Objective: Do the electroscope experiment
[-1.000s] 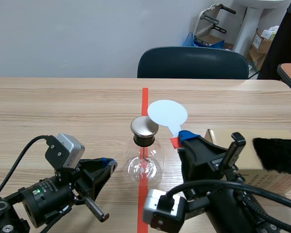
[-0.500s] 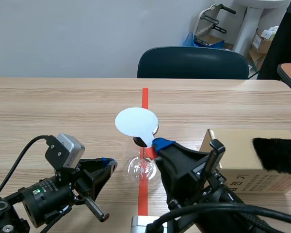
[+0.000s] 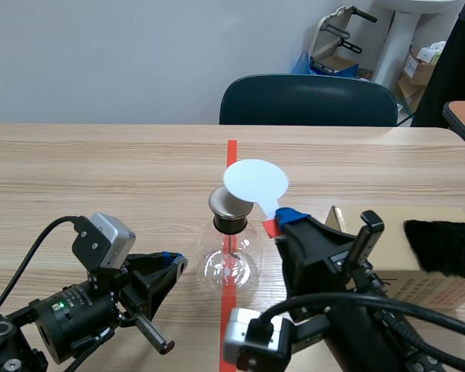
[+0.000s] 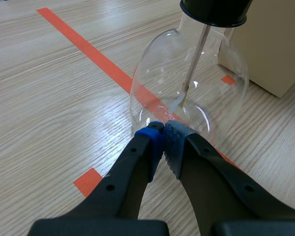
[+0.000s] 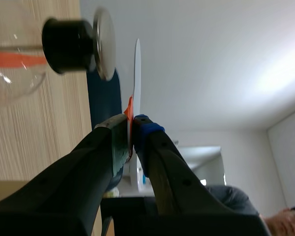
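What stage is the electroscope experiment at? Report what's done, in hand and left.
Done: the right gripper is shut on the white disc paddle. In hand: the disc is held close beside the electroscope's metal cap, with a gap between them. Left: likely moving the disc away from the cap.

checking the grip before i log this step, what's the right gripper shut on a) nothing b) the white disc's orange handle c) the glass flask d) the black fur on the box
B: the right gripper pinches the orange handle of the white disc, which it holds near the metal cap of the flask.
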Controlling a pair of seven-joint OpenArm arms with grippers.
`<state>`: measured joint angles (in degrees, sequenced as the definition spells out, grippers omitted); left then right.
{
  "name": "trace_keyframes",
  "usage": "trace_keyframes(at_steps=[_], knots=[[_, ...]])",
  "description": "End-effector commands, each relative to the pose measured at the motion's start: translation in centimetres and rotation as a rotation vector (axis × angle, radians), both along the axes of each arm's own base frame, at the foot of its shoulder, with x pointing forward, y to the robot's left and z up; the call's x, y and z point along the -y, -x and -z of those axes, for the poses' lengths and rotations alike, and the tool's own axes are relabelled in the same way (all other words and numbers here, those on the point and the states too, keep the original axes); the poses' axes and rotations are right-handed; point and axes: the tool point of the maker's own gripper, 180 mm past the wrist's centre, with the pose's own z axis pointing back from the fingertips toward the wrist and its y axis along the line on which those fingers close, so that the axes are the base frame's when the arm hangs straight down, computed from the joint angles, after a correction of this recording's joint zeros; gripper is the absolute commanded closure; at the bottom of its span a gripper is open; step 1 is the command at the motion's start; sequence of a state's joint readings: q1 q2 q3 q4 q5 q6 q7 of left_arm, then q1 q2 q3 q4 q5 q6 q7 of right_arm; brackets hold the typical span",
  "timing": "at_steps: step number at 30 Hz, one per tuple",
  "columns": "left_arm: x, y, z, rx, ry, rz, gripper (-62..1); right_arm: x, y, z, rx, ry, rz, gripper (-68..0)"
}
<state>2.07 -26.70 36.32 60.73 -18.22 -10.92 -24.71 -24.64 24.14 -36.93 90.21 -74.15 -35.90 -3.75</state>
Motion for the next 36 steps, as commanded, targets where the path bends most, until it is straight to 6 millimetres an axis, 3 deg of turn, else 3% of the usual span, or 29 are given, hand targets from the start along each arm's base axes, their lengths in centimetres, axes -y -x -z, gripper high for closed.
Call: trace_keyframes(at_steps=[1,12,19,25,36], knots=[[0.4,-0.3,-0.9,0.021,0.031,-0.003,-3.6,0.7,-0.8,-1.0,0.031,-0.014,0.043,-1.5],[0.4,-0.3,-0.9,0.021,0.031,-0.003,-3.6,5.8,-2.5,-0.7,0.013,-0.023,0.343,-1.5],[0.4,-0.2,-0.9,0.021,0.031,-0.003,-3.6,7.3,-2.6,-0.6,0.008,-0.026,0.428,-1.5],[0.4,-0.2,-0.8,0.018,0.028,-0.002,-3.6,6.1,-2.5,-0.7,0.012,-0.024,0.363,-1.5],[0.3,-0.1,-0.2,-0.009,0.004,0.000,-3.6,0.4,-0.7,-1.0,0.033,-0.013,0.029,-1.5]])
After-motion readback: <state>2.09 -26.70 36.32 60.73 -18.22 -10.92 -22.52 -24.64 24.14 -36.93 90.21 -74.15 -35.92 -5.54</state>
